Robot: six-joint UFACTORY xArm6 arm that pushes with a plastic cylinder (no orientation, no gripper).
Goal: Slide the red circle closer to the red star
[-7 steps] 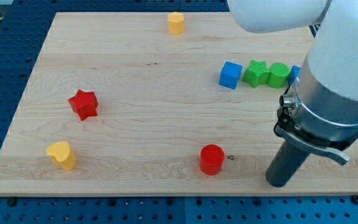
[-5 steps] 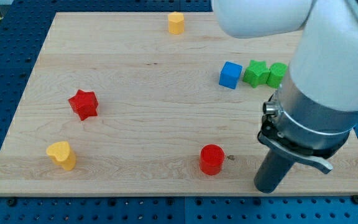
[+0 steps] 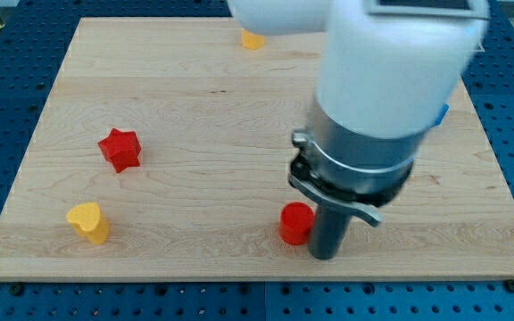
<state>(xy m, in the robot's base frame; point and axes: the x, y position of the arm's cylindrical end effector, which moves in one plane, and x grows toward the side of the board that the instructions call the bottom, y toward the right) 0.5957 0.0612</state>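
pale matt wood-grain board (image 3: 194, 134), smooth matt red circle (image 3: 295, 223), dark matt rod

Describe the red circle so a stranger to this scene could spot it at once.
Look at the wooden board and follow its edge at the view's bottom toward the middle. Just above that edge, the red circle sits right against my tip, on its left in the view. It is round and flat-topped, unlike the pointed red star far off to the view's left.
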